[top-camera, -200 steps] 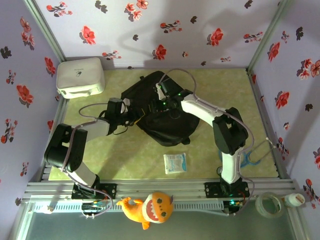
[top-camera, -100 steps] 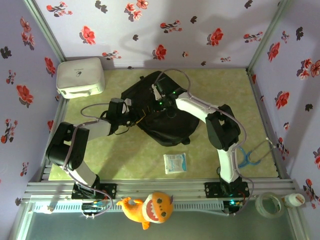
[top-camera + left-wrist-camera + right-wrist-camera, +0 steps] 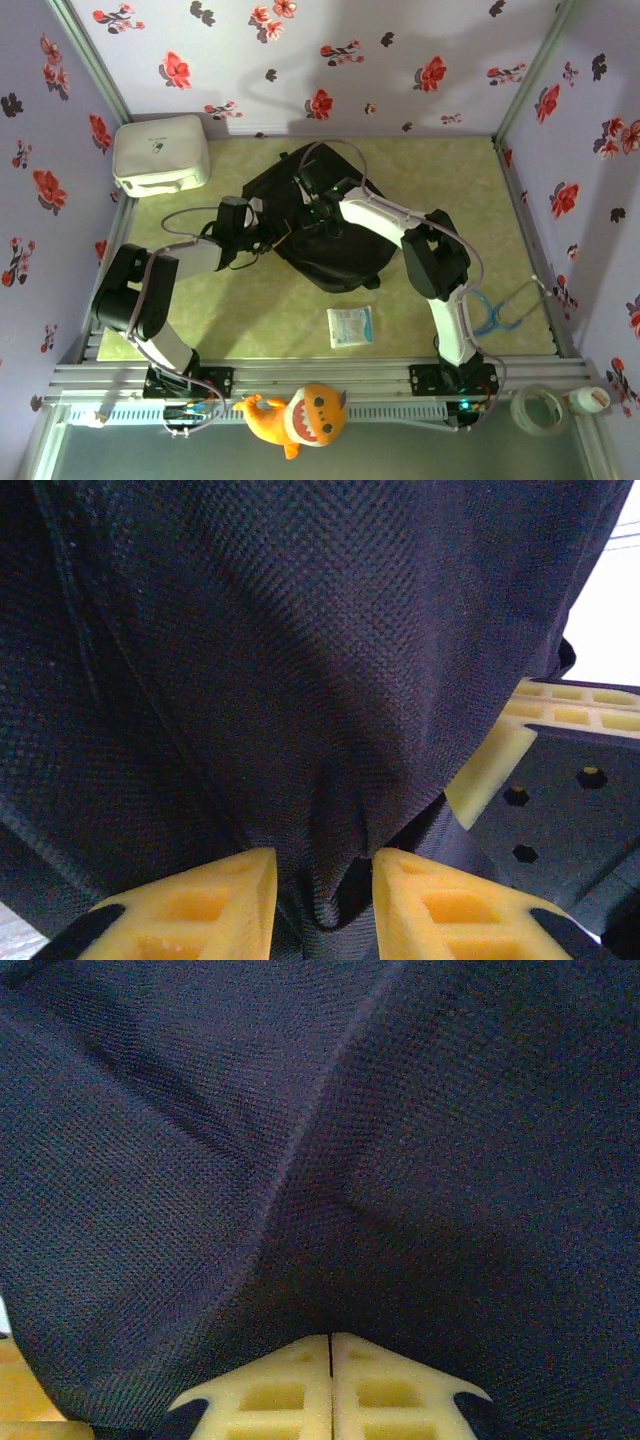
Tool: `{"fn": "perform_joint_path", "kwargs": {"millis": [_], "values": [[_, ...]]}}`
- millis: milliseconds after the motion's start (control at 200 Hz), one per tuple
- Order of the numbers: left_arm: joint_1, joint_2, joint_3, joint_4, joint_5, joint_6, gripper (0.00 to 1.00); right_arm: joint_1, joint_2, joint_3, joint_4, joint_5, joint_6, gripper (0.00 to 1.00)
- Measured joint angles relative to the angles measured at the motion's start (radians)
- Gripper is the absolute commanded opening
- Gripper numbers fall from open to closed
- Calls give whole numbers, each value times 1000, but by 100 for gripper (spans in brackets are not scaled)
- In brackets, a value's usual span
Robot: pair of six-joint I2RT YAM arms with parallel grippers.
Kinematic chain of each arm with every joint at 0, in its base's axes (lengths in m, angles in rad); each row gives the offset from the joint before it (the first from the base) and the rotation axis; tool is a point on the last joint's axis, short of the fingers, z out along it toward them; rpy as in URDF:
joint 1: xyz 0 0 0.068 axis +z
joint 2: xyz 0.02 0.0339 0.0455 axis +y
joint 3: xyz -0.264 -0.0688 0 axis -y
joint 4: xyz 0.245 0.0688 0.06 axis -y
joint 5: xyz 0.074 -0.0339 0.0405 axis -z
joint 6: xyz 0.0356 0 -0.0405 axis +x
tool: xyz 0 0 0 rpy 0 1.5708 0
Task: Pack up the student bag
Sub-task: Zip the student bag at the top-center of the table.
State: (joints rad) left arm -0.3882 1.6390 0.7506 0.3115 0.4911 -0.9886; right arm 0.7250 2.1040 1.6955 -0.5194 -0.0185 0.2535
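The black backpack (image 3: 335, 255) lies in the middle of the green tabletop (image 3: 450, 190), its rounded top toward the back wall, well apart from the white box (image 3: 160, 155) in the far left corner. Both arms reach onto the bag's upper left part. In the left wrist view the left pincer (image 3: 322, 900) is part open around a bunched fold of the bag's woven cloth, which lies loosely between its yellow fingers (image 3: 195, 905) and rises away above them. In the right wrist view the right pincer (image 3: 330, 1375) has its fingers pressed together, with the bag's cloth draped directly over their tips; whether any cloth is caught between them I cannot tell.
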Motion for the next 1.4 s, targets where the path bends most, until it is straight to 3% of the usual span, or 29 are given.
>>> {"fn": "perform_joint_path", "kwargs": {"millis": [230,445,705,840,1055,1400], "values": [[0,0,0,6,15,0,38,0,-80,-74,48,8,2,0],[0,0,0,15,30,0,38,2,-182,-128,89,-27,19,0],[0,19,8,32,45,-5,38,2,-195,-161,131,-83,20,0],[0,46,20,53,55,-27,29,2,-195,-164,137,-82,19,0],[0,79,25,83,63,-60,0,2,-208,-195,151,-30,20,0],[2,79,25,95,64,-58,0,-18,-253,-232,152,200,52,0]]}}
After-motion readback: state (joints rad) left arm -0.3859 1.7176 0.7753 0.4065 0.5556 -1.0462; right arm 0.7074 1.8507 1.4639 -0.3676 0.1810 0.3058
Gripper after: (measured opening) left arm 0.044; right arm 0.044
